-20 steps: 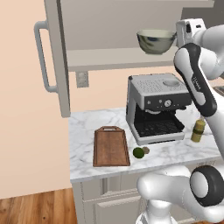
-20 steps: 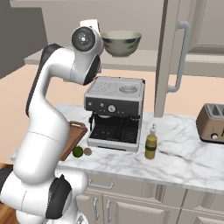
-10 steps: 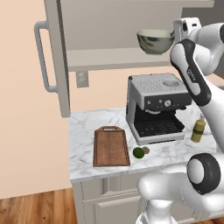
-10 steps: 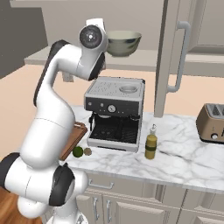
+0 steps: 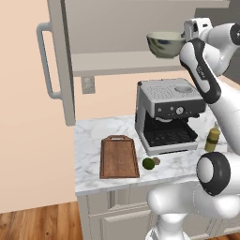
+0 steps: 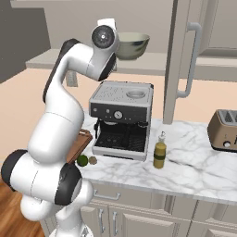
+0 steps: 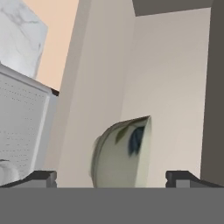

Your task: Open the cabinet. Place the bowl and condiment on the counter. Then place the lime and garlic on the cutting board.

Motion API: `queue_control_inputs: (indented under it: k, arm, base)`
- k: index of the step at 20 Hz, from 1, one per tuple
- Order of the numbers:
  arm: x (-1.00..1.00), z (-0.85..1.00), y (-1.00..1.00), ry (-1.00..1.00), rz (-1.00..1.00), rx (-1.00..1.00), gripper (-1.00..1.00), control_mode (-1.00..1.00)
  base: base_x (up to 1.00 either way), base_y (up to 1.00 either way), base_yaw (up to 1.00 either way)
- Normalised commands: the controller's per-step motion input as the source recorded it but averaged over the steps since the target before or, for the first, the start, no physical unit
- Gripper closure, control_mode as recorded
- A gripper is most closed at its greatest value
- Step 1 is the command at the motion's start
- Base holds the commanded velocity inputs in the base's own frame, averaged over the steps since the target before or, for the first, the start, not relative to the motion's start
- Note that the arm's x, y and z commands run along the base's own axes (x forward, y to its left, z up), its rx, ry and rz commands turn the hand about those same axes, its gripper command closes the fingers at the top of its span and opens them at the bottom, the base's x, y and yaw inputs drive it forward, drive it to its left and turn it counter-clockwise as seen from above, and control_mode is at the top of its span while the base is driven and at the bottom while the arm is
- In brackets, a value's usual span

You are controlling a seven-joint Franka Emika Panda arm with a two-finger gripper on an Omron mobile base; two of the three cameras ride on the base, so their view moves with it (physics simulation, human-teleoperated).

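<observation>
Cabinet (image 5: 58,70) found open, doors swung wide. Bowl (image 5: 165,44) seen on its shelf, gripper (image 7: 111,177) just before it with jaws released wide, grasping nothing. Counter (image 5: 91,140) of veined white marble noted beneath. Condiment (image 6: 160,152) stood beside coffee machine (image 5: 166,115). Lime (image 5: 148,163) and garlic (image 5: 157,161) lay touching, just off board (image 5: 118,157). Toaster (image 6: 223,131) at far right.

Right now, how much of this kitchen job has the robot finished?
Done: the grey-beige wall cabinet stands open, and the slim yellow-olive condiment bottle is on the white marble counter. In hand: the open end effector faces the patterned ceramic bowl on the shelf. Left: the dark-green lime and tan garlic lie beside the brown wooden cutting board.
</observation>
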Motion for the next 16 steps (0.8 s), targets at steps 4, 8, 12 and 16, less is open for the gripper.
queue_control_inputs:
  k: [4,8,12,16]
  arm:
    - [0.29,-0.01,-0.09,0.00,0.00,-0.01,-1.00,-1.00]
    - [0.22,-0.06,-0.09,0.00,0.00,-0.02,-1.00,-1.00]
    - [0.20,-0.10,-0.06,0.00,0.00,-0.04,-1.00,-1.00]
    - [0.23,-0.05,-0.03,0.00,0.00,-0.04,-1.00,-1.00]
  base:
    - [0.00,0.00,0.00]
    - [0.00,0.00,0.00]
    - [0.00,0.00,0.00]
    - [0.00,0.00,0.00]
